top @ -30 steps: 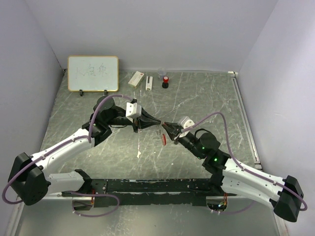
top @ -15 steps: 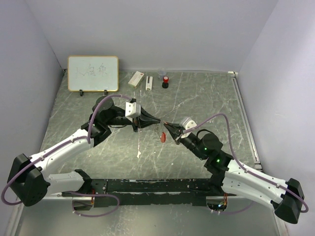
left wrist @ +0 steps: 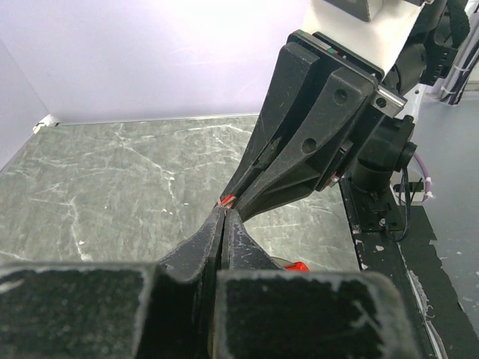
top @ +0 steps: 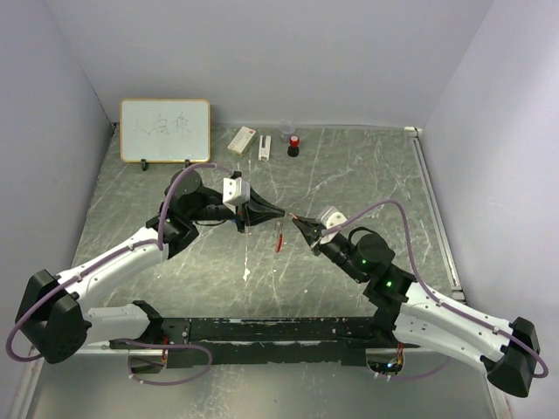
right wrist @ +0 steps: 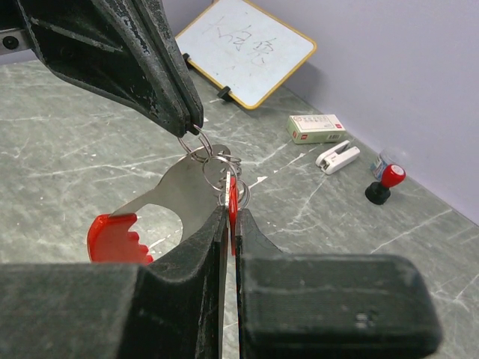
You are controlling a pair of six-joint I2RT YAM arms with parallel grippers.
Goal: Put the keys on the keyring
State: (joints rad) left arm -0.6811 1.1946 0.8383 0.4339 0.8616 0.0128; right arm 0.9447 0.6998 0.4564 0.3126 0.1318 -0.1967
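left gripper (top: pixel 279 212): fingers pressed together, pinching the top metal ring of the keyring (right wrist: pixel 174 196)
right gripper (top: pixel 298 222): nearly tip to tip with the left; fingers narrow, clamped on a thin red piece that looks like the red key (right wrist: pixel 233 199)
keyring position: hangs between the two tips, above the table (top: pixel 376 175)
keyring layout: in the right wrist view the grey strip slopes down-left from the rings, with the red strap end (right wrist: pixel 112 238) lowest
rings: small cluster just below the left fingertips (right wrist: pixel 183 112) and just above the right fingertips (right wrist: pixel 213 232), touching the red key
key on ring or not: cannot tell, the rings overlap
left wrist view: red sliver at the closed tips, right gripper close behind
back edge: whiteboard (top: pixel 165 130), small box (top: pixel 242 138) and red-capped bottle (top: pixel 293 143), well apart from both grippers
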